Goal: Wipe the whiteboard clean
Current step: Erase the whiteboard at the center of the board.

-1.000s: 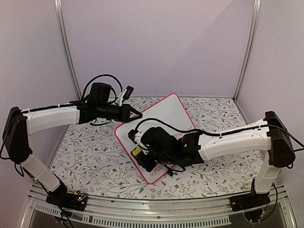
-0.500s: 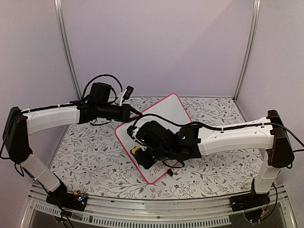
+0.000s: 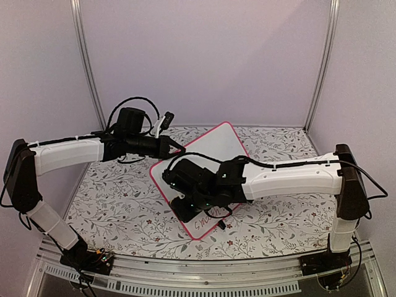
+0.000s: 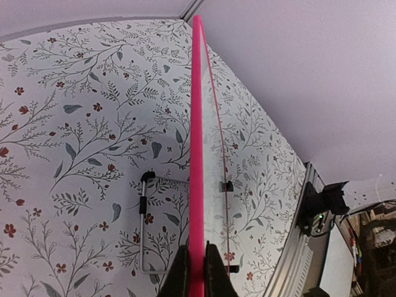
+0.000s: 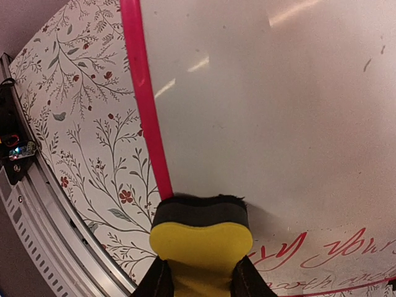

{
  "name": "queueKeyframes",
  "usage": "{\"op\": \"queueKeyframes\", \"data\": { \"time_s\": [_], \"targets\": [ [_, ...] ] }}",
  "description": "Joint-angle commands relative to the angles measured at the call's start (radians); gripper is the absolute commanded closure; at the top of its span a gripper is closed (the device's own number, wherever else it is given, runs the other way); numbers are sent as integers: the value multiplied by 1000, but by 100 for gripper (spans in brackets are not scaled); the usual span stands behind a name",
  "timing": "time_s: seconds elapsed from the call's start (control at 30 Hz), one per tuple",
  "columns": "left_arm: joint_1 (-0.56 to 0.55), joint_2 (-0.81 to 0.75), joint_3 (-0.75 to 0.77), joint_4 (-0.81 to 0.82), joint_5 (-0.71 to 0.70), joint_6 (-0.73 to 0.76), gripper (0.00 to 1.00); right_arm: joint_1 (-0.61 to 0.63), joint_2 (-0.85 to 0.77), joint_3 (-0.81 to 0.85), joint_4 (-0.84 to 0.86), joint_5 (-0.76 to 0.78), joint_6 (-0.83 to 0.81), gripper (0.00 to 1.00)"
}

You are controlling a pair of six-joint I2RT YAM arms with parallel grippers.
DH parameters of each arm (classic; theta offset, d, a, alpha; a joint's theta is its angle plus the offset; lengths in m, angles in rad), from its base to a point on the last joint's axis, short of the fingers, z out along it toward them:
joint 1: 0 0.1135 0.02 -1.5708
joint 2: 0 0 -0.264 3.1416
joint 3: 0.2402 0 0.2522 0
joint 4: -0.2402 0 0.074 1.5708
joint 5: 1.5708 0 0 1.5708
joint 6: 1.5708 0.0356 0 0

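Showing whiteboard [image 3: 213, 148] | pink frame [image 5: 145, 105] | red writing [image 5: 322, 250] by nearest corner

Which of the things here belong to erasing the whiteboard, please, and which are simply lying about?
In use: whiteboard; wire stand holding it up; red writing; yellow eraser in the right claw; left claw clamping the board's edge.
Lying about: floral table cover.

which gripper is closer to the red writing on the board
Right. The right gripper, holding the eraser, is over the board just beside the red writing. The left gripper is clamped on the board's far edge, away from it.
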Motion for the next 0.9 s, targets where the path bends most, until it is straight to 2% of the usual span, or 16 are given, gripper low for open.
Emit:
{"op": "queueKeyframes", "data": {
  "time_s": [0.0, 0.87],
  "targets": [
    [-24, 33, -14, -85, -44, 93, 100, 6, 48, 42, -71, -18, 25, 72],
    [-24, 33, -15, -83, -42, 92, 100, 31, 72, -28, -209, 43, 65, 72]
  ]
}}
